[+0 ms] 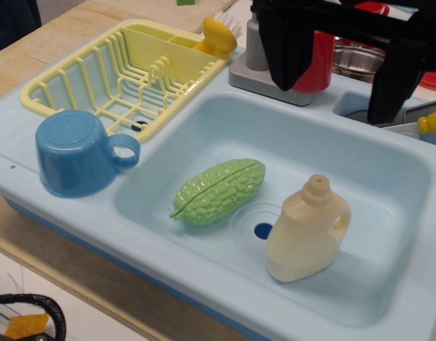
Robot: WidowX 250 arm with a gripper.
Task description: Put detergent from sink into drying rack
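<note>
The detergent [307,231] is a cream-beige jug bottle with a round cap and a loop handle on its right. It stands upright in the light-blue sink [346,153], just right of the round drain hole [263,230]. The pale yellow drying rack [126,74] sits at the upper left, on the sink's left deck. My gripper [339,82] is black and hangs at the top right, above the sink's far rim and well above the detergent. Its two fingers are spread apart with nothing between them.
A bumpy green gourd [219,190] lies in the sink left of the drain. A blue cup [79,151] lies upside down on the deck in front of the rack. A yellow brush [219,34] rests in the rack's far corner. A grey faucet, a red cup and a metal pot [356,60] stand behind the sink.
</note>
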